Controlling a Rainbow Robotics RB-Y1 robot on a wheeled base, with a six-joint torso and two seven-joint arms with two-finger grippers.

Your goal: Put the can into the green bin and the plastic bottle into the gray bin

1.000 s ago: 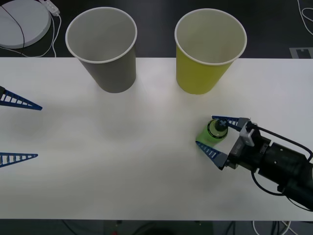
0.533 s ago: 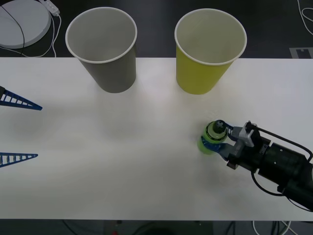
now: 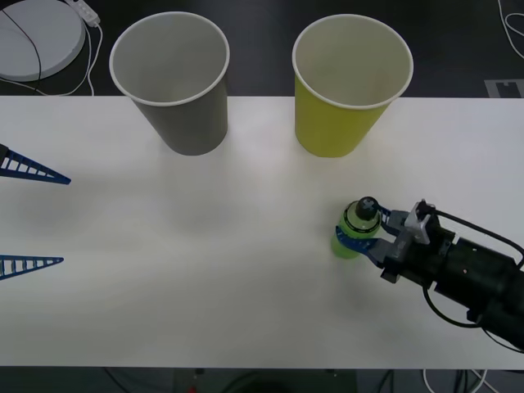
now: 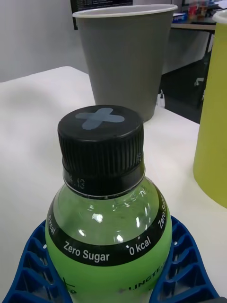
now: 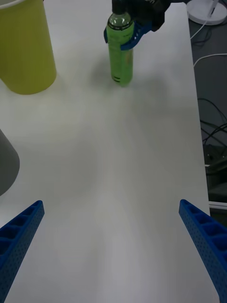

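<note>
**A:** Your right gripper point(image 3: 363, 232) is clenched on the bottle point(image 3: 354, 231), low right of center in the front view. The blue fingers point(image 4: 182, 265) wrap the shoulder just under the black cap, and the bottle stands upright on the table point(image 3: 246, 270).

**B:** Where do you want it?

**A:** In the gray bin point(image 3: 173, 82), upper left of the frame. The green bin point(image 3: 350, 86) stands between you and it, directly above the bottle, so don't drag across at table height.

**B:** So lift first?

**A:** Yes. I'd raise it straight up until its base would pass over both white rims, then swing left. The grip looks high on the bottle, so the body may swing; move slowly and keep it vertical. Center it over the gray opening before you let go.

**B:** And your left gripper point(image 3: 29, 217)?

**A:** Released, parked at the far left edge, well apart from both bins. Leave it there.
</note>
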